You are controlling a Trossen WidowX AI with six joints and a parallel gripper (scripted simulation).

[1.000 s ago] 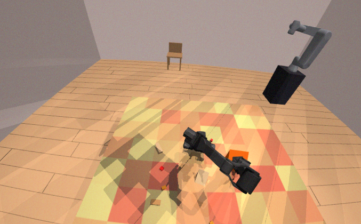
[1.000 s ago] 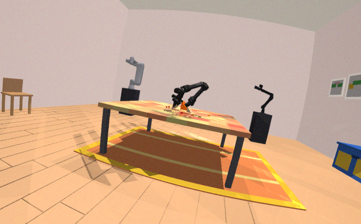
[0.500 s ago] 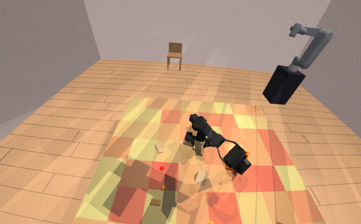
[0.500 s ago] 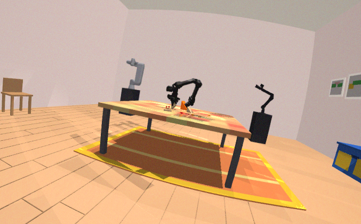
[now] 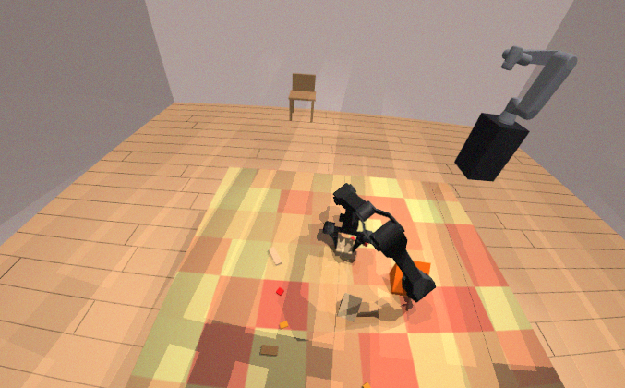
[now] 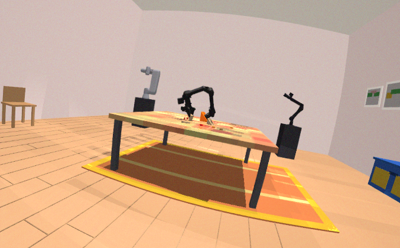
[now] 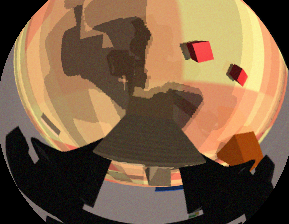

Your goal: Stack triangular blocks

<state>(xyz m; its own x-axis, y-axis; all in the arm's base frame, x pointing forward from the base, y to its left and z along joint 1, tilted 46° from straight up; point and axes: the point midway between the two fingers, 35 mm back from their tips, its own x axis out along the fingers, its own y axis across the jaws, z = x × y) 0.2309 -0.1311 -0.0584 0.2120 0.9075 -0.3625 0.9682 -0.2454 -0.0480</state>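
My gripper (image 5: 346,236) (image 7: 148,141) is shut on a grey-beige triangular block (image 5: 345,245) (image 6: 191,117) (image 7: 150,137), with one black finger at each end of it. The held block seems to be a little above the table; the exact gap is hard to tell. The other triangular block (image 5: 349,307) (image 6: 209,121) (image 7: 159,176) stands on the table, apart from the held one, nearer the front in the top view. Its sloped face shows in the exterior view. In the wrist view it shows small beyond the held block, between the fingers.
A large orange block (image 6: 203,116) (image 7: 247,149) stands beside the arm's base. Two small red cubes (image 7: 201,51) (image 7: 237,75) lie near the gripper. A flat beige piece (image 5: 274,256), a red cube (image 5: 280,291), a yellow-orange piece (image 5: 283,324) and a brown piece (image 5: 269,350) lie left.
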